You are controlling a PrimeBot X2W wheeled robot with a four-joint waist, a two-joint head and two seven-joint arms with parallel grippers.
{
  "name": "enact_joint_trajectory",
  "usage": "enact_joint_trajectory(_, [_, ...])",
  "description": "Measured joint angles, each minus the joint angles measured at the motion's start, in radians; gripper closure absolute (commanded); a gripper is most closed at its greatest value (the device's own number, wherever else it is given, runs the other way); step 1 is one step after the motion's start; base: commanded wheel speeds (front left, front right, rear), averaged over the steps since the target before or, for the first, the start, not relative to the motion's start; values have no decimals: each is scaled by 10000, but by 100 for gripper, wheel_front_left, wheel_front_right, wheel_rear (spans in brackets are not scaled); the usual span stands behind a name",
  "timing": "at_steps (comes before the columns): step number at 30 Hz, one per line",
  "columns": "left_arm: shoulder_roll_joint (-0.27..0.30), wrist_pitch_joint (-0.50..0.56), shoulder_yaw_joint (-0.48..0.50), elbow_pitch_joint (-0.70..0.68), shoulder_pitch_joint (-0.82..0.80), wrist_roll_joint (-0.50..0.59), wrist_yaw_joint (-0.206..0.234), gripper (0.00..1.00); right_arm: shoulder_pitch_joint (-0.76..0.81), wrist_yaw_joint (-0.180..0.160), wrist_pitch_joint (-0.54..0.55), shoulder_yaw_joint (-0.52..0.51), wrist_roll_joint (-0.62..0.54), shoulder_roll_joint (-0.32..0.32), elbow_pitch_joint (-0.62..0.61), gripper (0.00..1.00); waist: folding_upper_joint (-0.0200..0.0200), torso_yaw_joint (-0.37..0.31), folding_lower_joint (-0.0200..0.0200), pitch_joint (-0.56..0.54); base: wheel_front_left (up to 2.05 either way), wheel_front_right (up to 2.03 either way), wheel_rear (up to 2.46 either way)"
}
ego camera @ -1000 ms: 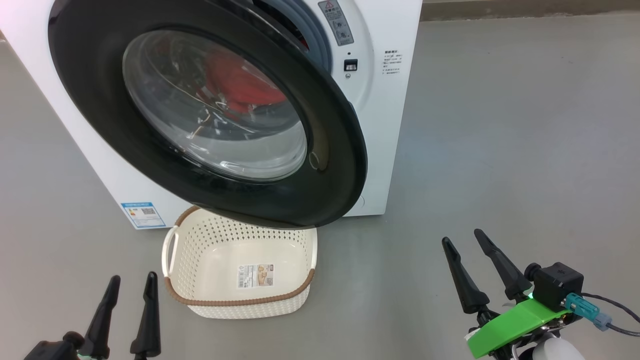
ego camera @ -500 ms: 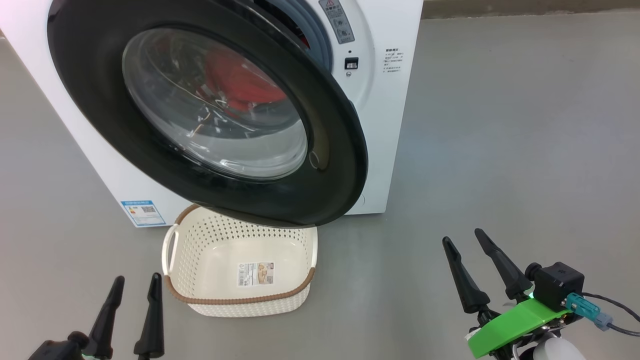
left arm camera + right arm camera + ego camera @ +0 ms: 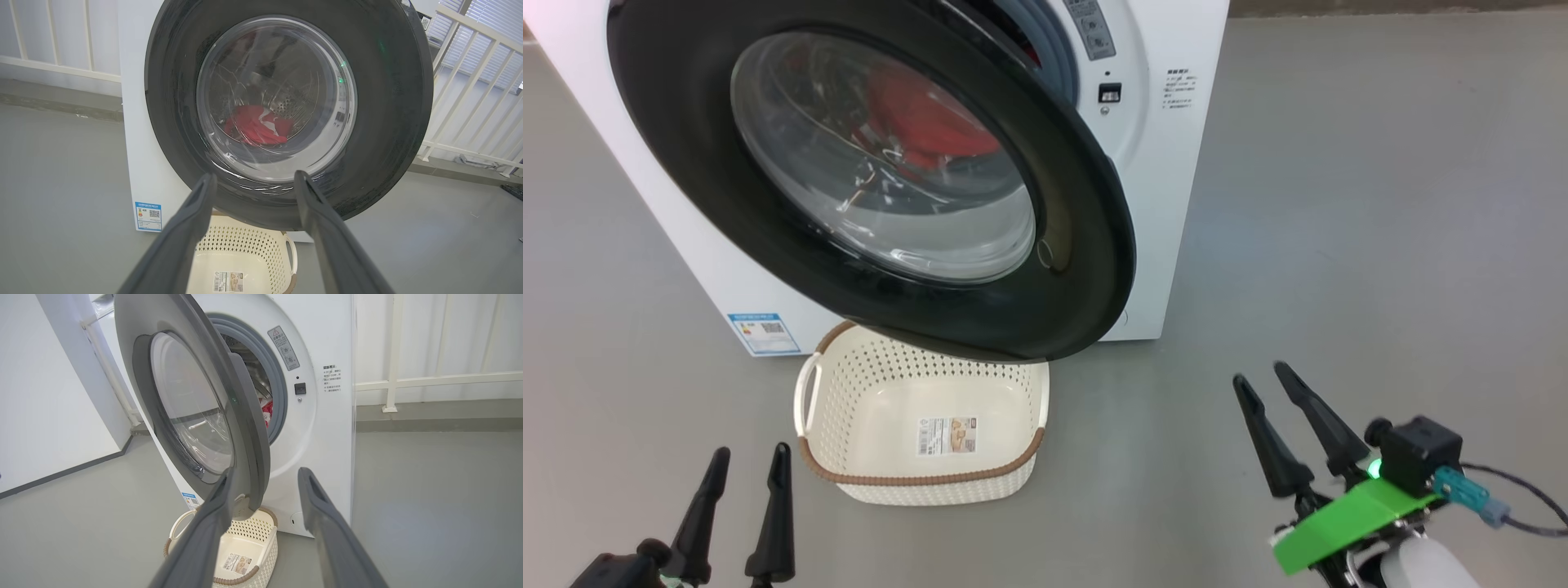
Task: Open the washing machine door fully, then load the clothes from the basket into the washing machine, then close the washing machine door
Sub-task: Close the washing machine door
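The washing machine (image 3: 1168, 204) stands ahead with its door (image 3: 1086, 245) swung partly open, its black rim hanging over the basket (image 3: 923, 478). Red clothes (image 3: 931, 122) lie in the drum and show through the door's glass; in the left wrist view the clothes (image 3: 255, 126) sit low in the drum. The basket holds nothing but its paper label. My left gripper (image 3: 752, 451) is open, low and near me, left of the basket, facing the door (image 3: 388, 102). My right gripper (image 3: 1260, 374) is open and holds nothing, right of the door's free edge (image 3: 245, 416).
A white railing (image 3: 470, 81) runs behind and to the right of the machine. A blue sticker (image 3: 761, 332) marks the machine's lower left front. Grey floor (image 3: 1380, 204) stretches to the right. A white wall (image 3: 49, 396) stands to the machine's left.
The head camera has shifted a little, so the whole scene sits slightly differently. My right gripper's fingers have drawn somewhat closer together. The door and basket have not moved.
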Motion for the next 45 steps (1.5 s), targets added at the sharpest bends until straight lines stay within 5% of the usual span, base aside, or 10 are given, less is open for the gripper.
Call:
enact_joint_trajectory(2, [-4, 0, -19, -40, -28, 0, 0, 0, -295, 0, 0, 151, 2, 0, -73, 100, 0, 47, 0, 87, 0, 0, 0])
enact_joint_trajectory(23, [-35, -2, -376, -541, -1046, -115, 0, 0, -3780, 0, 0, 2023, -6, -744, 1164, 100, 0, 1323, 0, 1680, 0, 0, 0])
enact_joint_trajectory(45, [-35, -4, -426, -731, -1516, -125, 0, 0, -5054, 2, 0, 1423, -12, -1091, 2318, 100, 0, 2178, 0, 2902, 0, 0, 0])
